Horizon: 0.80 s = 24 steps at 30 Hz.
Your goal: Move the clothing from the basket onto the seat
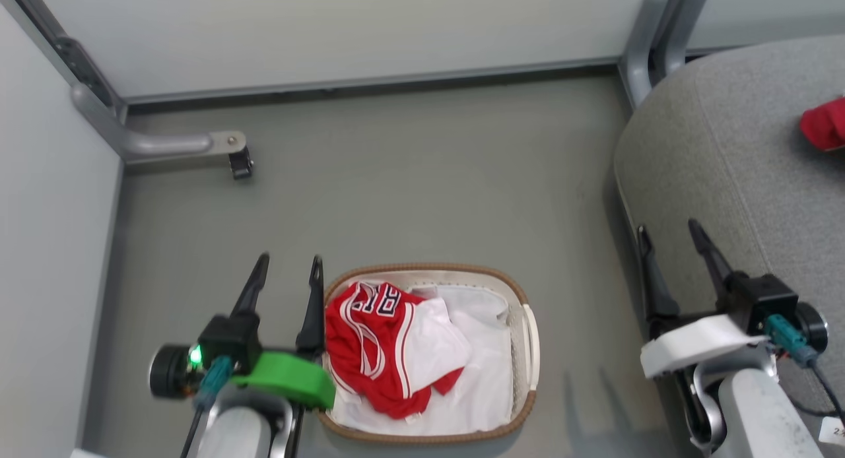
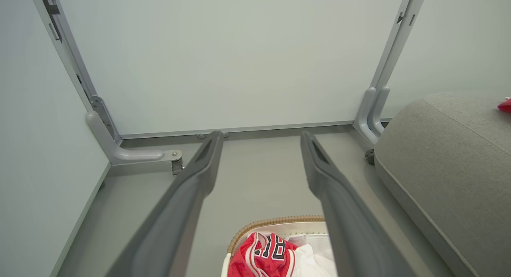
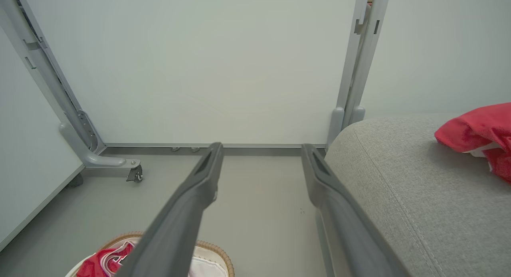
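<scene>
**Both Fingers Empty, One Jersey Waiting in the Basket**

The left fingers (image 1: 314,299) stand spread wide with nothing between them, hanging just beside the left rim of the basket (image 1: 429,268). The right fingers (image 1: 650,273) are spread just as wide and equally empty, at the rounded edge of the seat (image 1: 726,148). Inside the basket, a red jersey (image 1: 370,359) with a black-and-white numeral lies crumpled on top of a plain white cloth (image 1: 485,385). A second red garment (image 1: 825,123) lies on the seat cushion, well apart from the basket — so the job looks partly done, and the step in hand is the reach for the next piece. That calls for the left fingers to swing in over the rim and drop onto a raised red fold. They should close on the jersey alone, leaving the white cloth beneath it, then lift clear of the rim before crossing to the seat.
</scene>
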Tool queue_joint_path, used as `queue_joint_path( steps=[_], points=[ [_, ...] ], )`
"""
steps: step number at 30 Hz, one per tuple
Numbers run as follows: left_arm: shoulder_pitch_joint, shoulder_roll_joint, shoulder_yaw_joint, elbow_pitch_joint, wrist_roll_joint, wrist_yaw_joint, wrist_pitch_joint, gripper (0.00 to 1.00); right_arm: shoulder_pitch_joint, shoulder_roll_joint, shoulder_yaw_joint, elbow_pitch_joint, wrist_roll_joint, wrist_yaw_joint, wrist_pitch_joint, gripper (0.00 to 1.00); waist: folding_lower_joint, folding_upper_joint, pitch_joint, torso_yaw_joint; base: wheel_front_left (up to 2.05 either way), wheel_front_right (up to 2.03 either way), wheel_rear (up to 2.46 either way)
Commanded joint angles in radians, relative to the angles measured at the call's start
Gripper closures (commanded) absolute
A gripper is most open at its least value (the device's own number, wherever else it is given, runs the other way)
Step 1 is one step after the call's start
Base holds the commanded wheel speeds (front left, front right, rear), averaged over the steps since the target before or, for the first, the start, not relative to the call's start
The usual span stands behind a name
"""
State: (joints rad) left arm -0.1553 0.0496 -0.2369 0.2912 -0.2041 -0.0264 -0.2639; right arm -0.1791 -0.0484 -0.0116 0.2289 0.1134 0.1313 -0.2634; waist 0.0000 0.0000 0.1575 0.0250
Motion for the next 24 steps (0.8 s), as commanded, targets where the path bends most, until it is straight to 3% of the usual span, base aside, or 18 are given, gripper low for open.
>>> queue_joint_path(
  steps=[1, 9, 14, 24],
  points=[
    [-0.047, 0.002, -0.01, 0.013, 0.014, -0.006, -0.001, 0.0, -0.02, -0.003, -0.006, -0.014, -0.008, -0.001, -0.002, 0.0, 0.0, 0.0, 0.077, -0.026, 0.0, 0.0, 0.0],
    [-0.315, 0.012, -0.061, 0.221, 0.073, -0.03, 0.019, 0.0, -0.131, -0.003, -0.007, -0.085, -0.004, -0.001, -0.002, 0.0, 0.0, 0.0, 0.296, -0.088, 0.0, 0.0, 0.0],
    [-0.457, 0.024, -0.097, 0.378, 0.103, -0.05, 0.094, 0.0, -0.188, -0.003, 0.012, -0.102, 0.037, -0.001, -0.002, 0.0, 0.0, 0.0, 0.424, -0.134, 0.0, 0.0, 0.0],
    [-0.605, 0.048, -0.178, 0.624, 0.168, -0.066, 0.189, 0.0, -0.264, -0.003, 0.051, -0.119, 0.089, -0.001, -0.002, 0.0, 0.0, 0.0, 0.585, -0.215, 0.0, 0.0, 0.0]
  ],
)
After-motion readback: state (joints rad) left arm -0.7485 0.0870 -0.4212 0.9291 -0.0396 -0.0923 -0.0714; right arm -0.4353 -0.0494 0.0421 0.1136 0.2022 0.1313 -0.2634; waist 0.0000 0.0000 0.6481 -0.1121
